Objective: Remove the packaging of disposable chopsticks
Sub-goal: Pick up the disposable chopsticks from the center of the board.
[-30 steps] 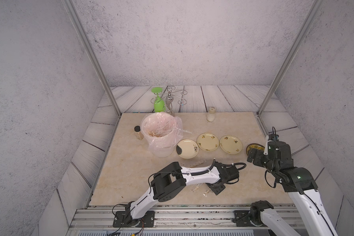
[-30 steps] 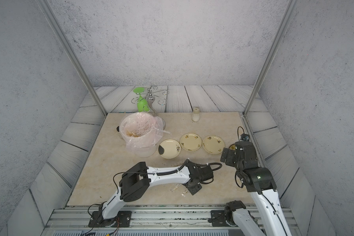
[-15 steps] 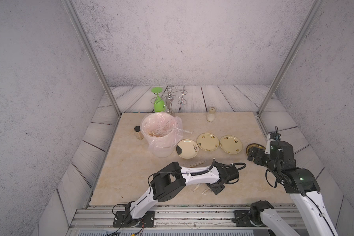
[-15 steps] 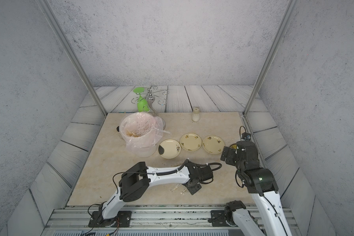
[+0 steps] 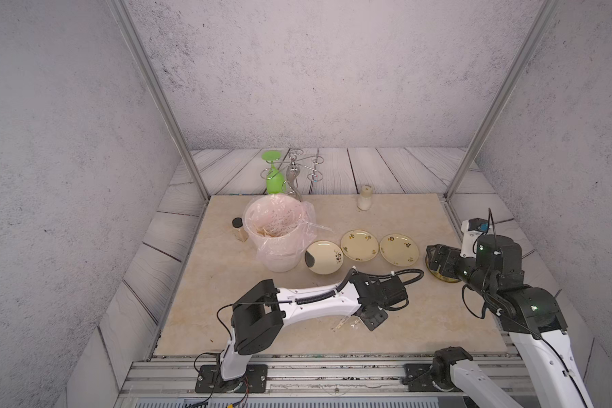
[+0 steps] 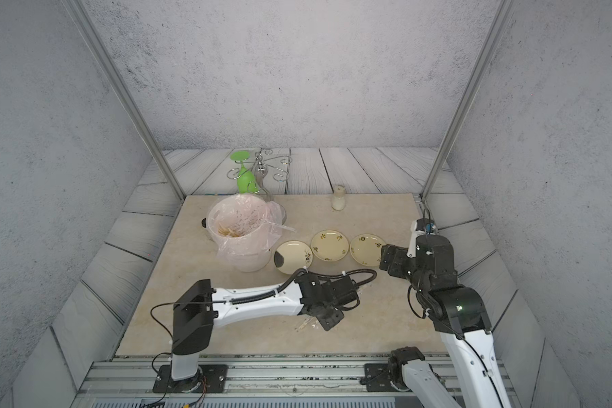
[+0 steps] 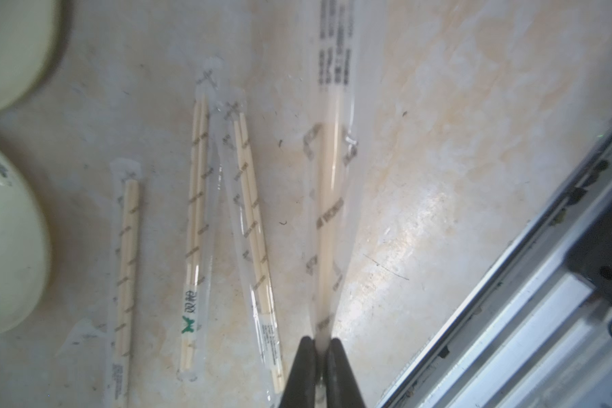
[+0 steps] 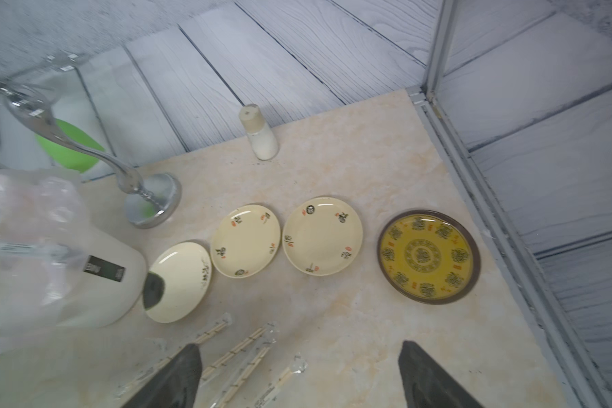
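Left pincer clamped on packaging, green butterfly logo alongside

Four clear printed sleeves, sealed, each containing pale wooden chopsticks. Three lie flat on the counter; the fourth sleeve is pinched at one end by the left hand.

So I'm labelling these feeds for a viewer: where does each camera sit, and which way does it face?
Top views: high at the front, looking down and back over the table; left arm and right arm show.
Left wrist: looks down past the shut left gripper pinching a packaging sleeve.
Right wrist: looks across cream plates toward the back wall; open right gripper shows.
Shared: both wrist views catch wrapped chopsticks on the table.
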Action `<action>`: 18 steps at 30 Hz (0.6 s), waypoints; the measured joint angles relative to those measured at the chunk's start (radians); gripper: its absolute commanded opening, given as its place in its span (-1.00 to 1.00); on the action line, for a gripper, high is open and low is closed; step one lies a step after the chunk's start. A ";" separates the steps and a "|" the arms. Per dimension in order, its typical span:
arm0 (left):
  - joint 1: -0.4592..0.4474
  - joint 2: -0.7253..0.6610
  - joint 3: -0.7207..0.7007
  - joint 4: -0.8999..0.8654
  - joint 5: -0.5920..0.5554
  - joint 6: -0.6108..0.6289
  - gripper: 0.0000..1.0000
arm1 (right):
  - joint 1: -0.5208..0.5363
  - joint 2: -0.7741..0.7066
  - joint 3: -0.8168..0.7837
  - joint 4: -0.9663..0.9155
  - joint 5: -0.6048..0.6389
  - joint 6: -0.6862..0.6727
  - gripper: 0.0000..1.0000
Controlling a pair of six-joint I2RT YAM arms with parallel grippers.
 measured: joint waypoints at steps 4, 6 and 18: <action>0.000 -0.154 -0.058 0.020 -0.060 0.047 -1.00 | 0.000 0.041 0.097 0.000 -0.117 -0.002 0.60; 0.000 -0.241 -0.097 0.034 -0.103 0.080 -1.00 | 0.000 0.068 0.150 -0.001 -0.174 -0.003 0.58; 0.031 -0.612 -0.402 0.233 -0.398 0.401 -1.00 | 0.008 0.241 0.318 0.023 -0.388 0.004 0.52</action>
